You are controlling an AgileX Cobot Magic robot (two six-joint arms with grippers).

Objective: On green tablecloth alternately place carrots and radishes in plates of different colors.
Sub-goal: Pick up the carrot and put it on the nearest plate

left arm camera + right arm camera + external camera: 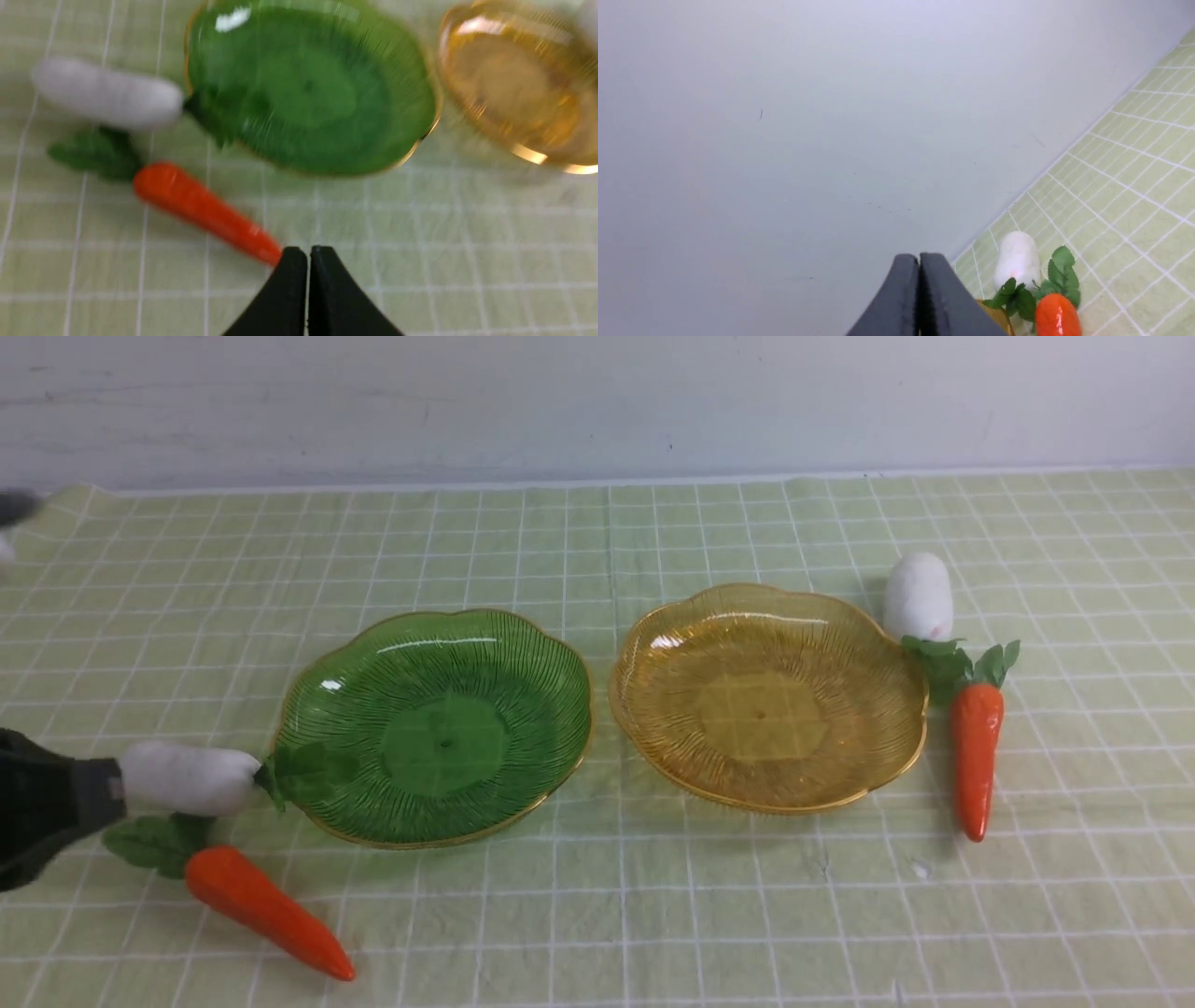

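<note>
On the green tablecloth (597, 915) the green plate (523, 653) and the amber plate (653, 644) stand side by side. A white radish (187, 777) lies left of the green plate, its leaves over the rim. An orange carrot (266, 905) lies in front of it. A second radish (918, 597) and carrot (976, 756) lie right of the amber plate. My left gripper (307, 254) is shut and empty, hovering high at the far left; its dark arm (47, 803) covers the radish's left end. My right gripper (919, 259) is shut, facing the wall.
A white wall (597, 401) runs along the cloth's far edge. A blurred grey object (14, 509) shows at the far left edge. The right wrist view catches the right radish (1017, 259), carrot (1057, 317) and a bit of amber rim (994, 312).
</note>
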